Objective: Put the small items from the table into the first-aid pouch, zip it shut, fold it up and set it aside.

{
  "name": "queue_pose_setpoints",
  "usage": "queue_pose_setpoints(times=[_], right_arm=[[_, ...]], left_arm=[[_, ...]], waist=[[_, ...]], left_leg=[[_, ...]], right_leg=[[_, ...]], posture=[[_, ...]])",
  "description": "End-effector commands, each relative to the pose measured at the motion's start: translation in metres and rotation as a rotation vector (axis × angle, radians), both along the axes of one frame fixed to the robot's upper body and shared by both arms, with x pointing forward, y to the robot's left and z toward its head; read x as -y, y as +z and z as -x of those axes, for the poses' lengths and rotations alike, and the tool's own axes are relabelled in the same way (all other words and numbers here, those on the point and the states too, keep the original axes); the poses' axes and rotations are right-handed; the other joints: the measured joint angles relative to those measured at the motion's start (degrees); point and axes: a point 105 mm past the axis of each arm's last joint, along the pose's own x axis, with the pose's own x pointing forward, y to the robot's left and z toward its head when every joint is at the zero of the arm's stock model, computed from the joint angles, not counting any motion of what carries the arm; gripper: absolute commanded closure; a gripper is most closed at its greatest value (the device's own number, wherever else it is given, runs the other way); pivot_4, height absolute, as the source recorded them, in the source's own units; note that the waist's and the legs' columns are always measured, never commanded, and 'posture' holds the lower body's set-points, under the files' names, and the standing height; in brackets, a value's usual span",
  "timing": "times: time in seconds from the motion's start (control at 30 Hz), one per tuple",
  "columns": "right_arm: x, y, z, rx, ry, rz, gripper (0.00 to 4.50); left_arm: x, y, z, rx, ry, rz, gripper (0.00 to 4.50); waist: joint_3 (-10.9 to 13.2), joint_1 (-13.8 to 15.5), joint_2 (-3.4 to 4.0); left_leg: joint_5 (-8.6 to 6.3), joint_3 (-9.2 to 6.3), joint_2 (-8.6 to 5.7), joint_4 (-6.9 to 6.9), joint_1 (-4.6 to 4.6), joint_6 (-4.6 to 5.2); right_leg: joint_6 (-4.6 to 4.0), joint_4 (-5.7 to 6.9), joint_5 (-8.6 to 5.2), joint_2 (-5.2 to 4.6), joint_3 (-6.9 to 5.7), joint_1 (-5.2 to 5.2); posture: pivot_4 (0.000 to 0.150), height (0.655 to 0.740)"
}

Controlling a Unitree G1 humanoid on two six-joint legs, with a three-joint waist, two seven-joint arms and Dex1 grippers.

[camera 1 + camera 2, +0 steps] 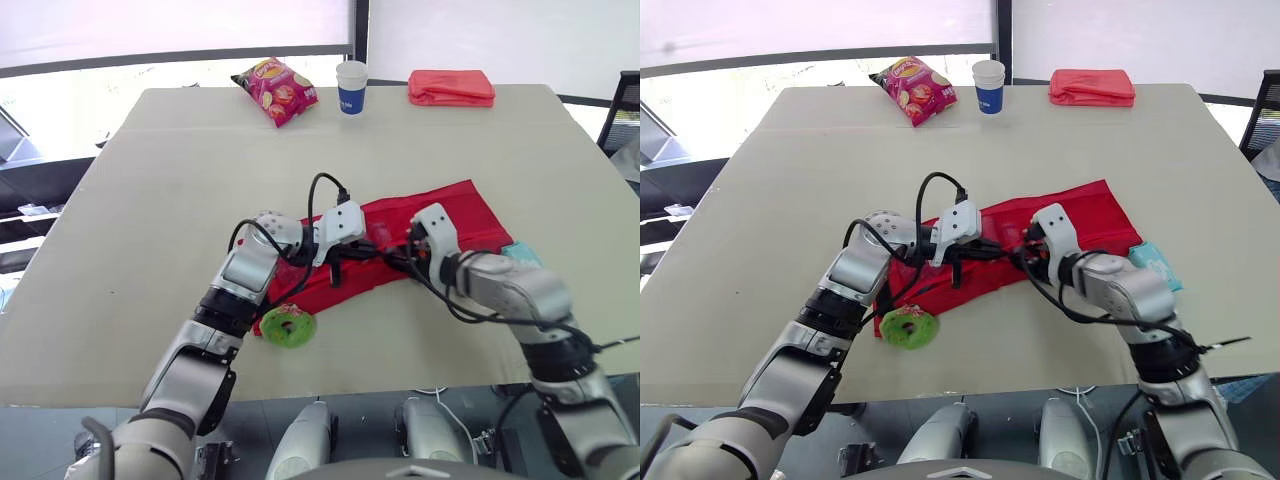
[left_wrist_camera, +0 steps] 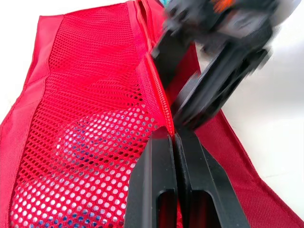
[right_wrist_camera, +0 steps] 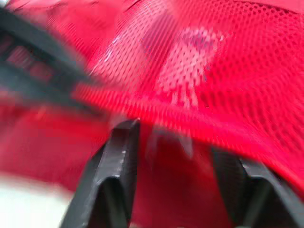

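Table point(image 1: 150, 220): flat, matte beige top, rectangular.

Green ring point(image 1: 288, 326): round, flat, fuzzy-edged disc with a dark centre. It lies at the near corner of the pouch, touching or just beside it.

Pouch point(image 1: 450, 215): red fabric, long and flat, spread open slantwise across the middle of the table. It has smooth woven borders.

Mesh panel point(image 2: 95, 95): red netting with round holes, and pale and blue items point(image 2: 90, 156) show dimly beneath it.

Zip point(image 2: 159, 90): a red toothed line running along the mesh.

Left gripper point(image 2: 174, 135): two black, wedge-shaped, slotted fingers pressed together with their tips on the zip line. Whether fabric is pinched between them cannot be told.

Right gripper point(image 3: 175, 140): black fingers spread apart, low over the red mesh and just beside the left gripper.

Teal packet point(image 1: 520, 252): small and flat, at the pouch's right edge beside the right arm.

Snack bag point(image 1: 276, 91): crinkled glossy foil, pink-red, at the far edge of the table.

Paper cup point(image 1: 351, 87): upright, white rim over a blue body, just right of the bag.

Folded red cloth point(image 1: 451, 88): a soft rectangular stack at the far right.
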Motion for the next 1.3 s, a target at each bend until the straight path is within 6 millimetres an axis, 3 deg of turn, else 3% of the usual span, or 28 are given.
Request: queue_pose_setpoints(times=[0.03, 0.13, 0.23, 0.27, 0.3, 0.63, 0.73, 0.87, 1.03, 1.1, 1.27, 1.3], right_arm=[[0.004, 0.019, 0.016, 0.074, 0.07, -0.017, 2.28], [0.008, 0.016, 0.016, 0.074, 0.045, -0.022, 2.28], [0.001, 0.01, 0.015, 0.059, 0.038, -0.036, 3.51], [-0.002, 0.008, 0.012, 0.054, 0.029, -0.046, 4.23], [-0.006, 0.006, 0.009, 0.051, 0.023, -0.05, 4.43], [-0.027, -0.004, -0.037, 0.146, -0.071, -0.06, 4.43], [-0.025, 0.002, -0.034, 0.166, -0.026, -0.093, 4.43], [-0.009, 0.021, -0.006, 0.202, 0.084, -0.154, 3.31], [0.032, 0.051, 0.044, 0.253, 0.207, -0.186, 0.79], [0.052, 0.064, 0.063, 0.28, 0.235, -0.167, 0.09], [0.094, 0.088, 0.091, 0.322, 0.218, -0.051, 0.09], [0.102, 0.092, 0.093, 0.331, 0.201, -0.024, 0.02]], left_arm=[[0.002, 0.009, -0.002, 0.027, -0.021, 0.01, 4.5], [0.003, 0.009, -0.003, 0.026, -0.024, 0.008, 4.5], [0.004, 0.01, -0.003, 0.025, -0.032, 0.01, 4.5], [0.005, 0.01, -0.003, 0.024, -0.034, 0.01, 4.5], [0.005, 0.01, -0.002, 0.024, -0.037, 0.01, 4.5], [0.01, 0.008, 0.004, 0.024, -0.059, 0.013, 4.5], [0.011, 0.006, 0.005, 0.038, -0.073, 0.002, 4.5], [0.001, 0.003, 0.002, 0.083, -0.088, -0.054, 4.5], [-0.031, 0.001, -0.011, 0.148, -0.1, -0.159, 4.5], [-0.046, 0.001, -0.016, 0.169, -0.108, -0.199, 4.5], [-0.077, 0.003, -0.043, 0.271, -0.034, -0.302, 4.5], [-0.081, 0.005, -0.047, 0.271, -0.021, -0.309, 4.2]], waist=[[0.0, 0.0, 0.0], [0.0, -0.2, 0.0], [0.0, -0.1, 0.0], [0.0, 0.0, 0.0], [0.0, -0.1, 0.0], [0.0, -0.1, 0.0], [0.0, 0.0, 0.0], [0.0, 0.2, 0.0], [0.0, 0.1, 0.01], [0.0, 0.1, 0.0], [0.0, 0.3, -0.03], [0.0, 0.4, -0.04]], left_leg=[[0.0, 0.01, 0.01, 0.0, 0.0, 0.0], [0.0, 0.03, 0.03, -0.01, 0.03, 0.0], [0.0, 0.04, 0.04, -0.01, 0.03, 0.0], [0.0, 0.04, 0.04, -0.01, 0.03, 0.0], [0.0, 0.05, 0.03, 0.0, 0.03, 0.0], [0.0, 0.08, 0.02, 0.0, 0.03, -0.01], [0.0, 0.05, 0.02, -0.03, 0.02, -0.01], [0.0, 0.01, 0.01, -0.02, -0.01, -0.01], [0.0, 0.01, 0.02, -0.02, 0.01, 0.0], [0.0, 0.03, 0.02, -0.03, 0.01, 0.0], [-0.02, 0.1, 0.03, -0.02, 0.1, 0.03], [-0.05, 0.16, 0.03, 0.0, 0.09, 0.08]], right_leg=[[0.0, 0.0, 0.0, 0.01, 0.0, 0.0], [0.0, 0.0, 0.0, 0.04, 0.01, 0.01], [0.0, 0.02, 0.0, 0.04, 0.02, 0.0], [0.0, 0.0, 0.0, 0.04, 0.02, 0.0], [0.0, 0.01, 0.0, 0.04, 0.02, 0.0], [0.0, 0.02, 0.0, 0.03, 0.06, -0.03], [0.0, -0.01, 0.0, 0.03, 0.05, -0.03], [0.0, -0.02, 0.0, 0.0, 0.03, -0.03], [0.0, -0.02, 0.0, 0.02, 0.01, -0.01], [0.0, -0.03, 0.0, 0.03, 0.01, 0.0], [0.01, -0.06, 0.0, 0.06, -0.06, 0.17], [0.01, -0.06, -0.01, 0.06, -0.09, 0.2]], posture=[[0.15, 0.74], [0.15, 0.74], [0.15, 0.74], [0.15, 0.74], [0.15, 0.74], [0.15, 0.74], [0.15, 0.74], [0.15, 0.74], [0.15, 0.74], [0.15, 0.74], [0.15, 0.74], [0.15, 0.74]])
